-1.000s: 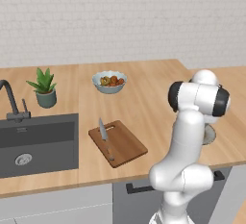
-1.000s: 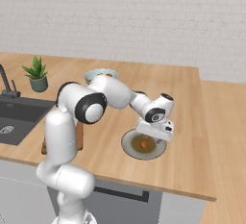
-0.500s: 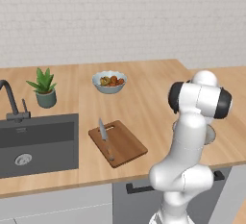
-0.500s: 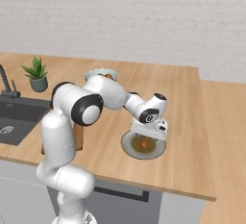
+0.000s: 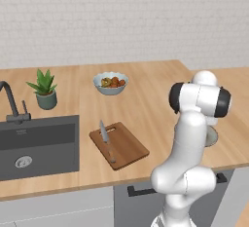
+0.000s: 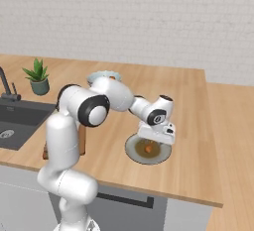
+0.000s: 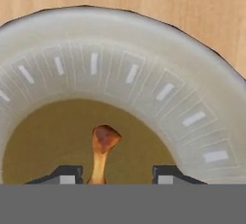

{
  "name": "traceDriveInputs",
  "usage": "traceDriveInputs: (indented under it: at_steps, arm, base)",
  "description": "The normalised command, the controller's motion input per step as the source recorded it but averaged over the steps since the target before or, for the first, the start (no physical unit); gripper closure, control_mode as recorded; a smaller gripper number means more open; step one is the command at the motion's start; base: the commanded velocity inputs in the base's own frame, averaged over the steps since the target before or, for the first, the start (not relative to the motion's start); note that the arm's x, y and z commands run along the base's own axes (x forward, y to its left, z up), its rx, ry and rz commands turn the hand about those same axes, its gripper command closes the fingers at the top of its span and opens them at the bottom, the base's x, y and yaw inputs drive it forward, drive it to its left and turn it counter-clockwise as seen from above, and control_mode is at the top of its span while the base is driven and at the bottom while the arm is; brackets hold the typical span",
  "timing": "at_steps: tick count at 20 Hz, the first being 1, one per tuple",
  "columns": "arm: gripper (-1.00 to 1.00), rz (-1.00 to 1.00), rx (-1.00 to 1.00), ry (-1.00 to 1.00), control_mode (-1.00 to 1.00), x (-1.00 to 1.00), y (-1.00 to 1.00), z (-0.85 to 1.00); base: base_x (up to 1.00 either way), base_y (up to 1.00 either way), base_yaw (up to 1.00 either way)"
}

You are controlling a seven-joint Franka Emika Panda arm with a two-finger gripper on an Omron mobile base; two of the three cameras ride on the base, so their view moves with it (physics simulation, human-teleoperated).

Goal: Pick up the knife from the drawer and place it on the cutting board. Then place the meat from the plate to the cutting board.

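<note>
We see our hand [image 7: 115, 174] low over the plate [image 7: 144, 81], fingers either side of the meat [image 7: 102, 152]; whether they grip it, we cannot tell. The knife [image 5: 106, 141] lies on the cutting board [image 5: 125, 146].

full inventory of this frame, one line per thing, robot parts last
knife: 1, grey blade, brown handle, lying on the cutting board
cutting board: 1, reddish-brown, counter right of the sink
meat: 1, orange-brown, on the plate between the fingers
plate: 1, pale grey, near counter front edge
fruit bowl: 1, pale blue-white, back of counter
plant: 1, green in a grey pot, behind the sink
sink: 1, dark grey, with tap, left
counter: 1, light wood
gripper: 1, white with dark fingers, low over the plate, either side of the meat
</note>
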Motion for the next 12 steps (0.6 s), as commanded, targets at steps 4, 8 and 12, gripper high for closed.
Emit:
traceDriveInputs:
  at_steps: [4, 8, 12]
  arm:
    - [1.0, 0.01, 0.0, 0.04, -1.0, -0.43, 0.34, -0.7]
    - [1.0, 0.0, 0.0, 0.0, -1.0, -0.68, 0.57, -0.41]
    - [1.0, 0.0, 0.0, 0.0, -1.0, -0.45, 0.46, -0.12]
  base:
    - [0.0, 0.0, 0.0]
    - [0.0, 0.0, 0.0]
    - [0.0, 0.0, 0.0]
